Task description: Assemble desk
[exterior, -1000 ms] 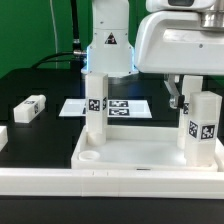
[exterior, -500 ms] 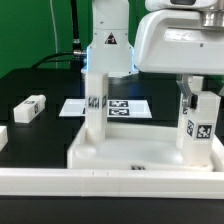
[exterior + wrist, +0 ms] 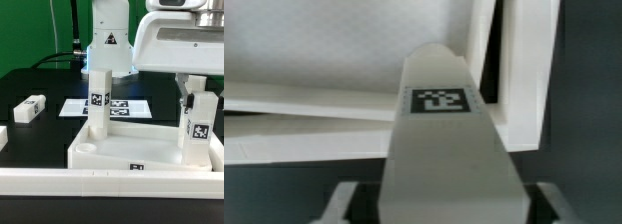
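The white desk top lies rim-up in the foreground with three leg blocks standing in it. One leg stands at its corner on the exterior view's left. Another leg stands at a corner on the exterior view's right, with my gripper shut around its upper end. In the wrist view this tagged leg fills the gap between both fingers, with the desk top's rim beyond it. A loose leg lies on the black table on the exterior view's left.
The marker board lies behind the desk top. A long white border rail runs along the front. Another white piece shows at the exterior view's left edge. The robot base stands at the back.
The jaws have shut on the leg at the exterior view's right. The desk top has shifted, and a tag on its front rim now shows.
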Robot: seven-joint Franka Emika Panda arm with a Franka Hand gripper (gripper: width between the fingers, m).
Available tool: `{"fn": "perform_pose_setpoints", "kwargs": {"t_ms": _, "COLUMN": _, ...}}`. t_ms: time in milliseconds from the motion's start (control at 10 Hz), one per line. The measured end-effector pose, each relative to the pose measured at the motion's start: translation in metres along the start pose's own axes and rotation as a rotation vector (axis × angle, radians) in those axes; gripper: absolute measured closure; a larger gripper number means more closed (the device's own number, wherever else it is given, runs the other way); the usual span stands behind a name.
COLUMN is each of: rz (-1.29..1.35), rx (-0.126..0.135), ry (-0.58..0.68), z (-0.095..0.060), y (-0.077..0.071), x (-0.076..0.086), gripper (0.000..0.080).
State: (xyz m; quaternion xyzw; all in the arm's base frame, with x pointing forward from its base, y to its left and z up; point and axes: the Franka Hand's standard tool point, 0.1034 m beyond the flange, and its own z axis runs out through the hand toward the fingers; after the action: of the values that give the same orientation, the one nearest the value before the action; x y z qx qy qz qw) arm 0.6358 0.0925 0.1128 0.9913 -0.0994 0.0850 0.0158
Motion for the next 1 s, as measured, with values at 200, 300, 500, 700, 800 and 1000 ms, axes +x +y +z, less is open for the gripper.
{"fn": "perform_pose_setpoints", "kwargs": {"t_ms": 200, "rz": 0.172, "rx": 0.002, "ry": 0.000, "z": -0.002, "y": 0.003, "x": 0.002, "gripper": 0.0507}}
{"fn": "perform_pose_setpoints", "kwargs": {"t_ms": 300, "rz": 0.249, "rx": -0.004, "ry": 0.000, "z": -0.001, "y": 0.009, "x": 0.002, "gripper": 0.0505}}
{"fn": "perform_pose_setpoints", "kwargs": {"t_ms": 500, "rz": 0.395, "rx": -0.019, "ry": 0.002, "z": 0.001, "y": 0.022, "x": 0.002, "gripper": 0.0505}}
{"fn": "perform_pose_setpoints", "kwargs": {"t_ms": 700, "rz": 0.493, "rx": -0.033, "ry": 0.008, "z": 0.002, "y": 0.034, "x": 0.004, "gripper": 0.0505}}
{"fn": "perform_pose_setpoints", "kwargs": {"t_ms": 800, "rz": 0.536, "rx": -0.033, "ry": 0.008, "z": 0.002, "y": 0.035, "x": 0.004, "gripper": 0.0505}}
{"fn": "perform_pose_setpoints", "kwargs": {"t_ms": 1000, "rz": 0.545, "rx": -0.031, "ry": 0.007, "z": 0.002, "y": 0.033, "x": 0.004, "gripper": 0.0234}}
